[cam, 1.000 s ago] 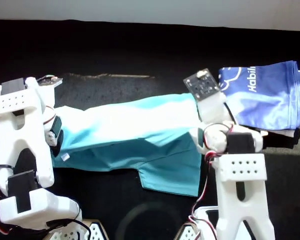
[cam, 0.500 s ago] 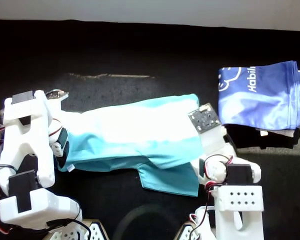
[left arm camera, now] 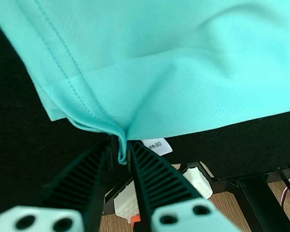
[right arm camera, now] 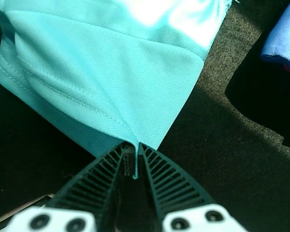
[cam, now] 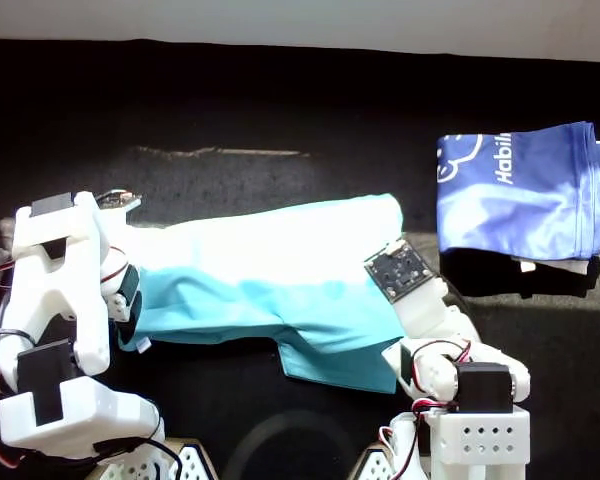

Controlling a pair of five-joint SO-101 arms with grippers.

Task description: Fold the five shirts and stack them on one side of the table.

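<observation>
So here's where I'm at: the teal shirt is stretched across the middle of the black tabletop in the high view, lying partly folded, with one flap sticking out toward the bottom centre of the frame. My left hand is pressed together on a bunched bit of hem at the shirt's left end, right by the little white label. My right hand is pinching a folded corner at the shirt's right end. Over at the right edge of the frame, the folded blue shirt sits on top of a folded black shirt, so I'd guess that's the stacking side.

What worries me is that both grips are on just a thin sliver of fabric at the very tips. If I pull unevenly, one end could slip out and the fold collapses. That loose flap could also drag and crease underneath. And my right arm is near the stack, so a sloppy swing could nudge it.
</observation>
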